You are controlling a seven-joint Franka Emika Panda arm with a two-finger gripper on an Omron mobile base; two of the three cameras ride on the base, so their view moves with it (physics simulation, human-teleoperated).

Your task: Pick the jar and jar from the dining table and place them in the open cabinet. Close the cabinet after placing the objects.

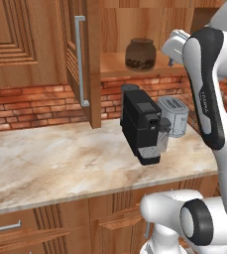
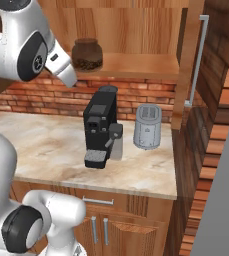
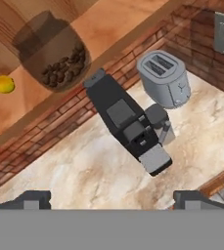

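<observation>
Bean jar (image 1: 140, 54) sat on open cabinet (image 1: 135, 64) shelf above coffee maker (image 1: 141, 124). Gripper (image 3: 111, 200) spread wide, empty. Prob. next: fetch 2nd jar from table, then shut door.

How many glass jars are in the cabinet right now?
1. The jar of dark beans stands on the open cabinet's shelf, above the coffee machine. The shelf continues behind the open doors and the arm, so another jar could be hidden there.
</observation>
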